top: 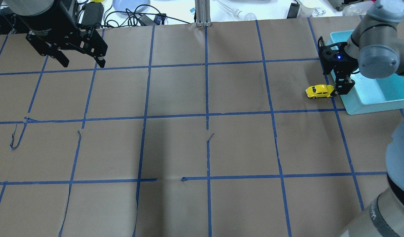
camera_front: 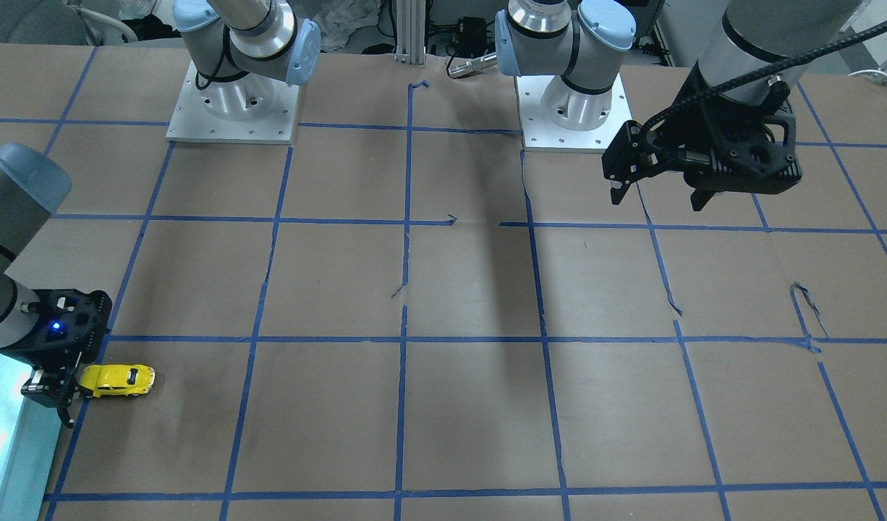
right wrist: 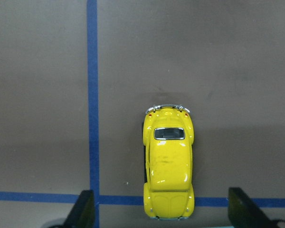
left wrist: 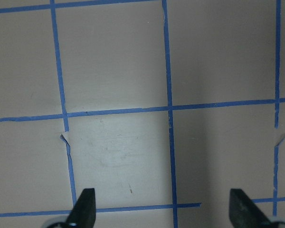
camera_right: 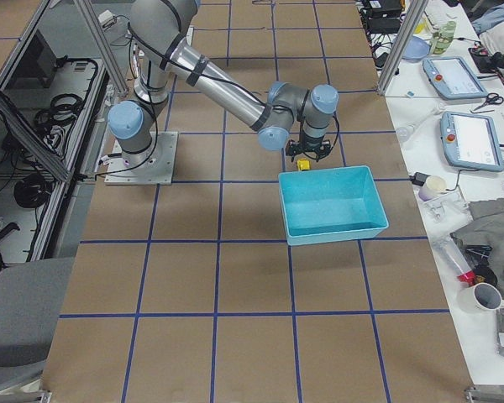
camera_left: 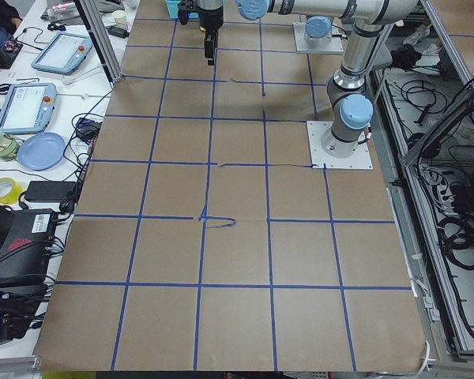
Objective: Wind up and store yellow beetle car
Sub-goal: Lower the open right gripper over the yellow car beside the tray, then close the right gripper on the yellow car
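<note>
The yellow beetle car (top: 319, 91) stands on its wheels on the brown paper, just left of the teal bin (top: 370, 98). It also shows in the front view (camera_front: 118, 380) and the right wrist view (right wrist: 168, 164). My right gripper (top: 339, 89) is low at the car's bin-side end and open. In the right wrist view its fingertips (right wrist: 85, 209) stand wide to either side of the car's near end without touching it. My left gripper (top: 80, 62) hangs open and empty above the table's far left; its wrist view (left wrist: 164, 211) shows only paper and tape.
The teal bin (camera_right: 328, 206) is open-topped, empty, and sits just right of my right gripper. Blue tape lines form a grid on the brown paper (top: 205, 148). Both arm bases (camera_front: 234, 108) stand at the robot's side of the table. Cables and clutter lie beyond the far edge (top: 139, 13).
</note>
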You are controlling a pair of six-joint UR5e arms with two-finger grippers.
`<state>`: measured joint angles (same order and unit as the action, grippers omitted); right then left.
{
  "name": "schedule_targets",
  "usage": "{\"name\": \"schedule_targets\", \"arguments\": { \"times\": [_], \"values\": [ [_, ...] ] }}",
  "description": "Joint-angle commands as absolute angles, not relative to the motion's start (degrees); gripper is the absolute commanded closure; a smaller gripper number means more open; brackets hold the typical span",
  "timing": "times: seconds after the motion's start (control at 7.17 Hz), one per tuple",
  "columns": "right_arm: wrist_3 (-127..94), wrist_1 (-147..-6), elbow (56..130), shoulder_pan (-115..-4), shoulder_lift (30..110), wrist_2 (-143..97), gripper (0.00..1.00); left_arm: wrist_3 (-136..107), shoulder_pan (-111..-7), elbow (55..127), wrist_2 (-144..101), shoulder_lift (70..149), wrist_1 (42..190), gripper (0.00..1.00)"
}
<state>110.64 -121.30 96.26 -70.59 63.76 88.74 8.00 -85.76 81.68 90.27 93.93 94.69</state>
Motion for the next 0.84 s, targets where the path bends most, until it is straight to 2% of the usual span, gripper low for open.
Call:
{"name": "schedule_targets", "arguments": {
  "times": [0.0, 0.14, 0.28, 0.42, 0.7],
  "values": [
    [110.83, -126.02, 97.29, -70.58, 61.36, 88.42, 0.00, 8.44, -85.78, 82.09, 90.53, 94.13, 94.75, 0.00],
    [110.83, -126.91, 96.95, -70.58, 60.83, 88.16, 0.00, 8.52, -85.78, 83.13, 90.61, 94.04, 94.05, 0.00],
    [110.66, -127.35, 97.20, -70.58, 60.12, 87.98, 0.15, 8.70, -85.87, 83.49, 90.53, 94.04, 94.04, 0.00],
    [110.57, -127.35, 97.64, -70.58, 59.60, 86.93, 0.39, 8.70, -85.87, 83.58, 90.53, 94.13, 93.87, 0.00],
    [109.95, -127.00, 98.17, -70.75, 60.03, 86.83, 0.52, 8.70, -86.04, 84.28, 90.53, 94.04, 93.61, 0.00]
  ]
}}
